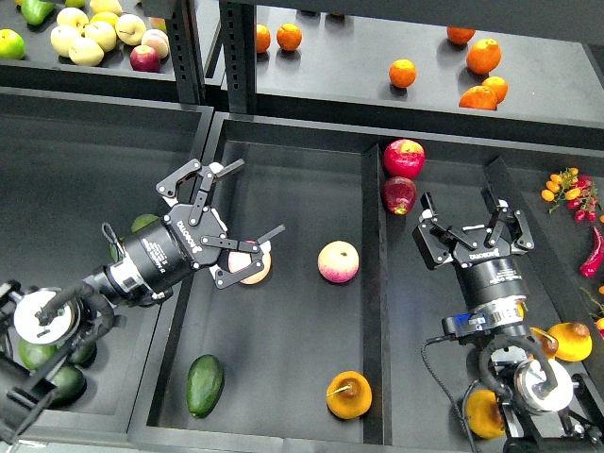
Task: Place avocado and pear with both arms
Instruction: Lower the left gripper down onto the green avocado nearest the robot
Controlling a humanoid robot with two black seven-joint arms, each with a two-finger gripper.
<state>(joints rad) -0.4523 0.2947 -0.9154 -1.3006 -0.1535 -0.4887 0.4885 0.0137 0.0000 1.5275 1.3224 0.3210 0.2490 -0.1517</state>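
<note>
Across the middle bin (pixel 283 160), the left gripper (pixel 247 231) is seen spread wide over a pink-yellow fruit (pixel 253 264); nothing is pinched. The right gripper (pixel 469 222) is also spread, empty. The avocado (pixel 204 384) and pear (pixel 348 394) lie untouched near the front wall. Risk: wrong fruit could be grabbed, or the round decoy nudged rolling.

Middle bin: one avocado (pixel 205 384), one pear (pixel 348 395), two pink-yellow fruits (pixel 338 261).

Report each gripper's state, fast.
Left gripper: open, holding nothing, fingers spread above the tray beside a pink-yellow fruit.
Right gripper: open, empty, fingers spread.
</note>
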